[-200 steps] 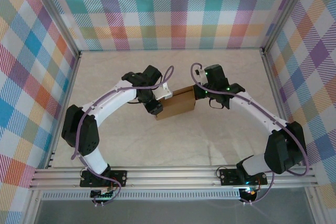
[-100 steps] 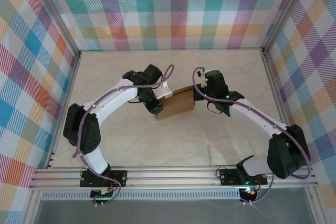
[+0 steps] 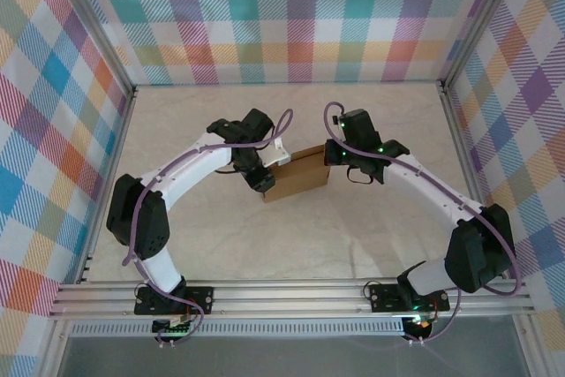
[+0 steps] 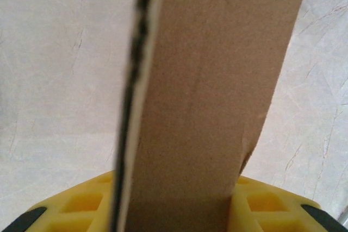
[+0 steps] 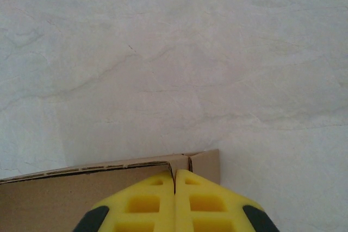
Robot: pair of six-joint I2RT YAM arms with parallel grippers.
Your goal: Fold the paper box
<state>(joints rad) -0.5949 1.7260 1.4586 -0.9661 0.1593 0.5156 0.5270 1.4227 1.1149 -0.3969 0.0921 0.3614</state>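
Observation:
The paper box (image 3: 300, 174) is a small brown cardboard box in the middle of the table, between my two arms. My left gripper (image 3: 262, 184) is at its left end. In the left wrist view a cardboard panel (image 4: 206, 107) stands between the yellow fingers (image 4: 81, 207), and my left gripper (image 4: 176, 205) is shut on it. My right gripper (image 3: 328, 154) is at the box's right end. In the right wrist view its fingers are pressed together, with my right gripper (image 5: 175, 175) over the top edge of the box (image 5: 54, 194) near the corner flap.
The pale marbled tabletop (image 3: 291, 245) lies bare around the box. Checked cloth walls on a metal frame (image 3: 132, 90) close in the back and both sides. The arm bases sit on the rail (image 3: 291, 293) at the near edge.
My right wrist has turned slightly at the box's right end. The left gripper and the box have stayed where they were.

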